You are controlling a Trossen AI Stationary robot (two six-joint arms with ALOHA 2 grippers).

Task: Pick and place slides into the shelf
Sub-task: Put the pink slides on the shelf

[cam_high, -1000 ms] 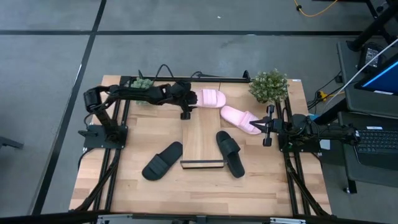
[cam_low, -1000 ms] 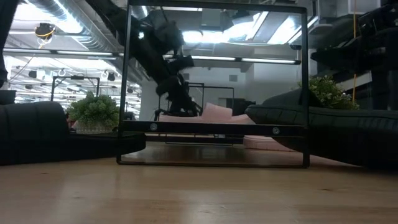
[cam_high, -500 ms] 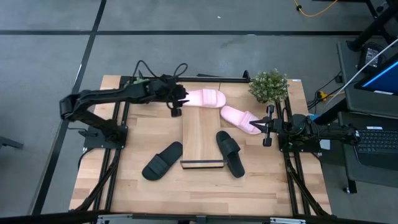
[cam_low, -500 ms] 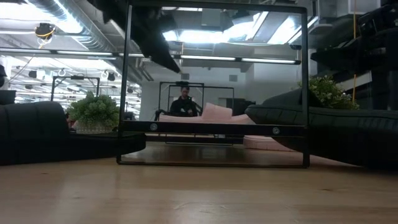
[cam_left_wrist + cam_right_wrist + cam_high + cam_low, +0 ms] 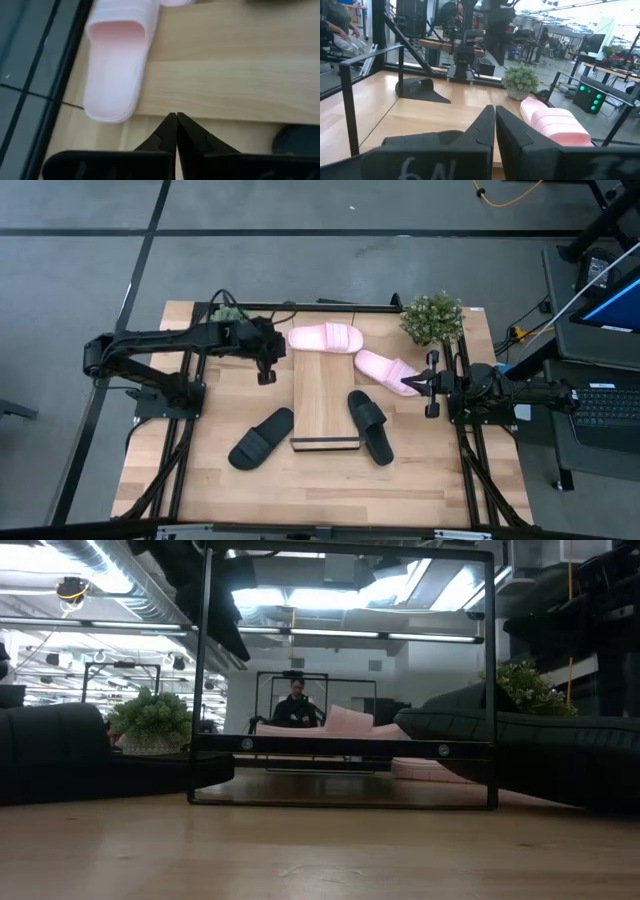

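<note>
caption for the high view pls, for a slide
Left gripper shut and empty beside a pink slide atop the shelf; right gripper waits.

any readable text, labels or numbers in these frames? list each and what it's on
"6N", roughly: pale handwritten marks on the right gripper body near the camera, in the right wrist view; the reading is uncertain.
More pale marks at that picture's lower right edge: cut off, unreadable.
Laptop screen beside the table, high view: too small to read.
Slides, shelf, left gripper: no text visible.

Two pale pink slides (image 5: 325, 337), two black slides (image 5: 262, 438), light-wood shelf (image 5: 325, 395), green plant (image 5: 432, 317)
</note>
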